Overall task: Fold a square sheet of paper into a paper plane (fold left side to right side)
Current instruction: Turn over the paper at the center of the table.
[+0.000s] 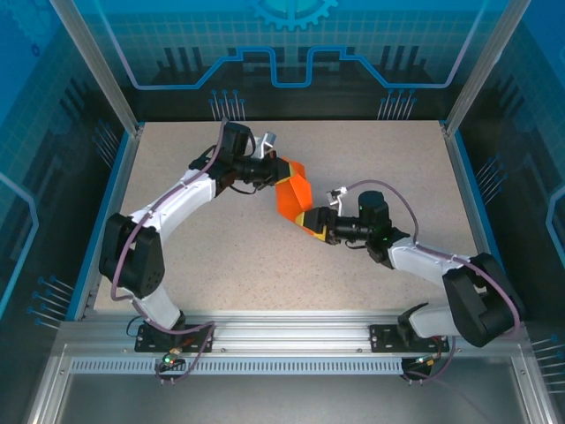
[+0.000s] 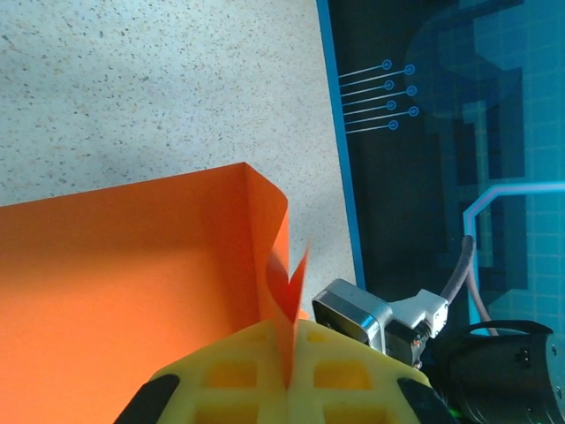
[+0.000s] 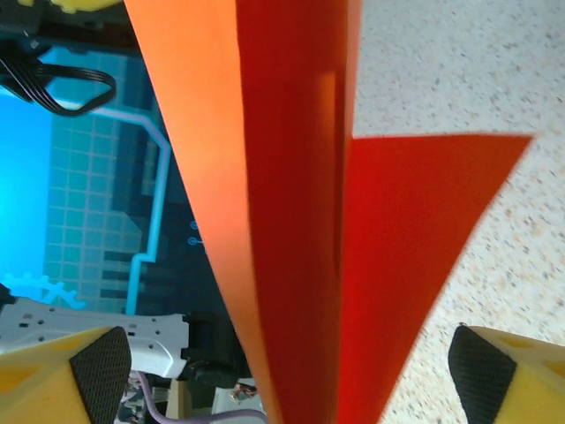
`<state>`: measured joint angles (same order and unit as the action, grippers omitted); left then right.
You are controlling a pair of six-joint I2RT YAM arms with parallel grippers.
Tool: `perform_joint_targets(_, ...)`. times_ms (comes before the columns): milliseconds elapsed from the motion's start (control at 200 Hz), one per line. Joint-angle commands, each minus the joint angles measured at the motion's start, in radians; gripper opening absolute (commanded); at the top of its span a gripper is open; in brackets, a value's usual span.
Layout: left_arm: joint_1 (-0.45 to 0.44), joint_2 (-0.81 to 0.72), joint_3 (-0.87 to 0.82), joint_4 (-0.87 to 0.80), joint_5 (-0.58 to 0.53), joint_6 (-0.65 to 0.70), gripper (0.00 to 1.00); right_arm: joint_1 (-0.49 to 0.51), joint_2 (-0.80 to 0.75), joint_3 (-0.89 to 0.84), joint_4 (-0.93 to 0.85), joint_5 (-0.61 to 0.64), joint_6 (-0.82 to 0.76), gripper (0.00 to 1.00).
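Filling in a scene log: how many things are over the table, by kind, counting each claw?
Paper: 1
Claws, the left claw and the right claw: 2
Total: 3

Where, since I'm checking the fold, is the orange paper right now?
In the top view the orange paper is mid-table, its far end pinched by the left gripper, its near end inside the open right gripper.

Orange paper [image 1: 293,190], speckled table [image 1: 388,168], left tool [image 2: 287,358] seemingly yellow
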<state>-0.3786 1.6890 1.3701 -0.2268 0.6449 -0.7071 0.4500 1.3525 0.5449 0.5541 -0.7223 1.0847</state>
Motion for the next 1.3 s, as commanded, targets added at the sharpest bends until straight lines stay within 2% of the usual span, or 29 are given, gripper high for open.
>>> perform_joint_targets(0,0.003,-0.051,-0.021,0.051,0.048,-0.041,0.05,0.009,0.025,0.052,0.122,-0.012,0.062,0.86)
perform_joint_targets(80,0.002,-0.055,-0.032,0.054,0.056,-0.044,0.05,0.000,0.033,0.069,0.122,-0.008,0.064,0.76)
perform_joint_targets(340,0.001,-0.065,-0.058,0.055,0.073,-0.031,0.05,-0.049,0.006,0.089,0.068,-0.011,0.032,0.53)
perform_joint_targets(545,0.002,-0.075,-0.069,0.045,0.082,-0.006,0.07,-0.071,-0.029,0.091,-0.010,0.003,-0.012,0.23)
perform_joint_targets(620,0.002,-0.080,-0.067,0.021,0.078,0.020,0.16,-0.073,-0.045,0.090,-0.049,0.017,-0.034,0.15)
perform_joint_targets(725,0.007,-0.101,-0.061,-0.053,0.042,0.082,0.41,-0.074,-0.067,0.106,-0.133,0.026,-0.090,0.10)
perform_joint_targets(875,0.037,-0.176,-0.082,-0.138,-0.040,0.154,0.60,-0.060,-0.112,0.173,-0.406,0.101,-0.260,0.06)
perform_joint_targets(950,0.053,-0.230,-0.103,-0.167,-0.092,0.179,0.68,-0.025,-0.126,0.256,-0.625,0.208,-0.408,0.05)
perform_joint_targets(1055,0.062,-0.318,-0.127,-0.212,-0.205,0.214,0.75,0.066,-0.102,0.418,-0.939,0.458,-0.592,0.06)
perform_joint_targets(1210,0.068,-0.449,-0.160,-0.261,-0.409,0.231,0.84,0.260,0.061,0.668,-1.305,0.988,-0.720,0.07)
perform_joint_targets(1296,0.077,-0.509,-0.171,-0.285,-0.506,0.230,0.87,0.341,0.200,0.809,-1.456,1.224,-0.740,0.07)
